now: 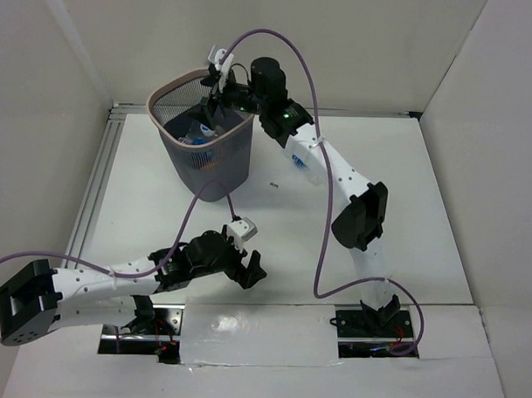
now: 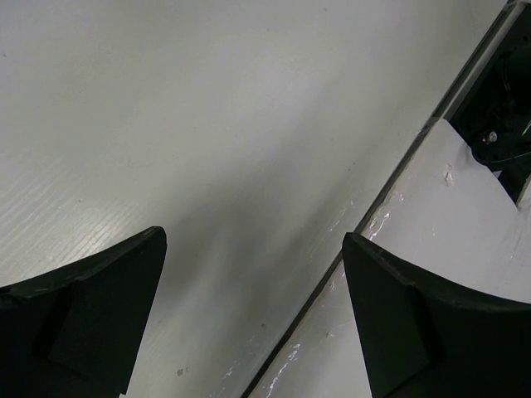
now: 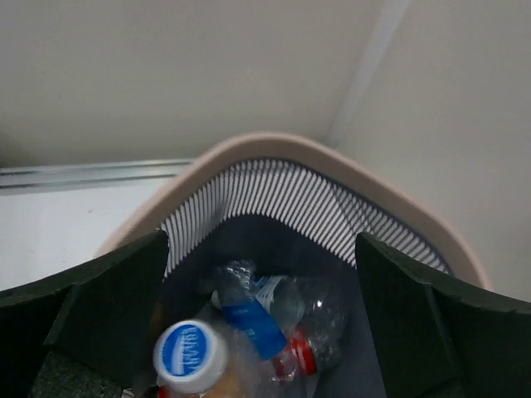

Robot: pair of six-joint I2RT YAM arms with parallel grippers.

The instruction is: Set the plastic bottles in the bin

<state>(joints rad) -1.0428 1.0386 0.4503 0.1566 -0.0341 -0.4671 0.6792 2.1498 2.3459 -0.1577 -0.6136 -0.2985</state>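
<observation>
The dark grey wire-mesh bin (image 1: 206,162) with its pale pinkish rim stands mouth-up directly beneath the right gripper (image 3: 261,240), whose fingers are spread wide and hold nothing. Below those fingers the plastic bottles (image 3: 265,323) lie heaped on the bin's floor. A clear, crumpled one with a blue label lies on its side, slanting; another points its white, blue-printed end up at the gripper. The left gripper (image 2: 253,240), equally wide and empty, hovers over the white table (image 2: 207,124).
</observation>
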